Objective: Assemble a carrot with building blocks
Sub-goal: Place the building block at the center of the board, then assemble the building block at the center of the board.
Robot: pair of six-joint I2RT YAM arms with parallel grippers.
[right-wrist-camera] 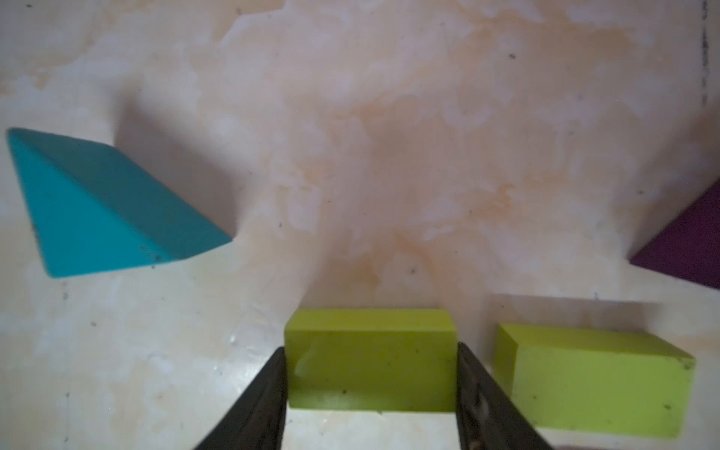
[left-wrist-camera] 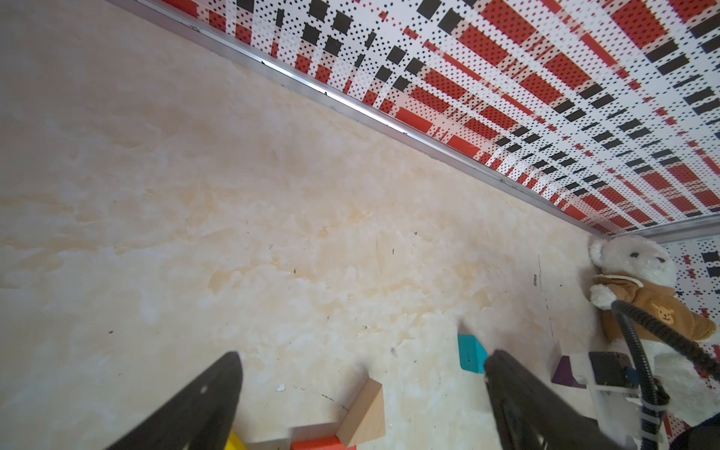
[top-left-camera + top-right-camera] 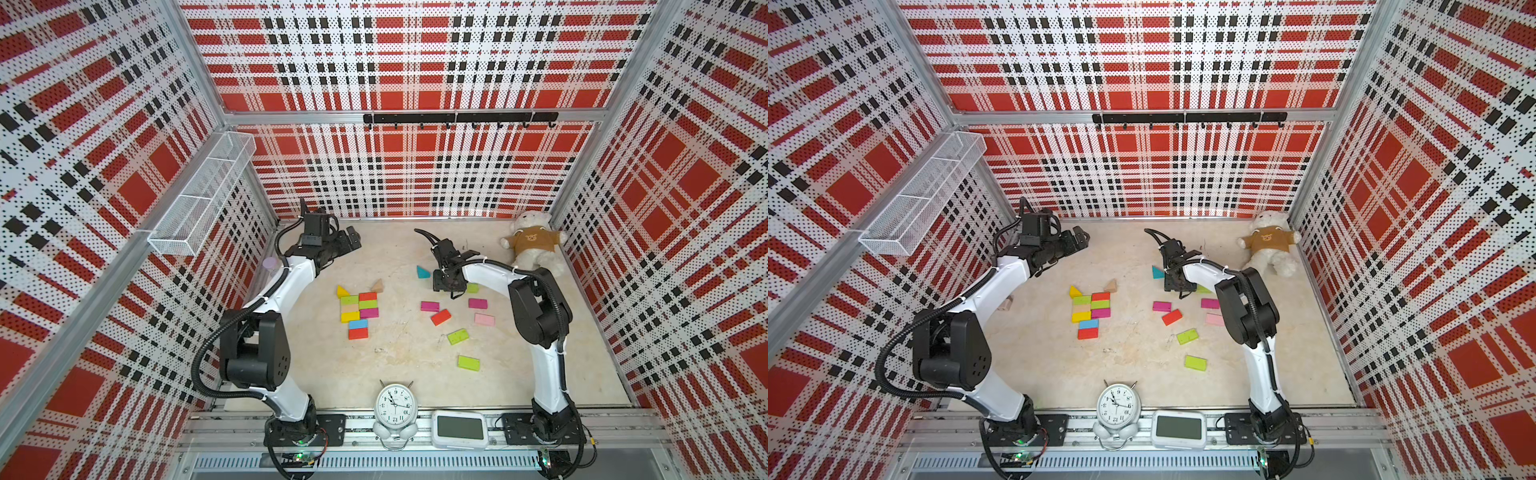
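My right gripper (image 1: 371, 348) is shut on a lime block (image 1: 370, 362), one finger pressed on each end. In both top views the gripper (image 3: 451, 291) hides that block, low at mid table. A second lime block (image 1: 596, 382) lies right beside it, with a teal wedge (image 3: 423, 272) and a purple wedge (image 1: 685, 245) close by. A tight cluster of blocks (image 3: 357, 309), topped by a yellow wedge (image 3: 342, 291) and a tan wedge (image 3: 377, 286), lies left of centre. My left gripper (image 3: 353, 237) hangs open and empty at the back left, above the table.
Loose blocks lie right of centre: magenta (image 3: 429, 306), red (image 3: 441, 317), magenta (image 3: 478, 303), pink (image 3: 484, 319), lime (image 3: 457, 336), lime (image 3: 468, 363). A teddy bear (image 3: 534, 245) sits in the back right corner. An alarm clock (image 3: 395, 405) and a digital clock (image 3: 459, 428) stand at the front edge.
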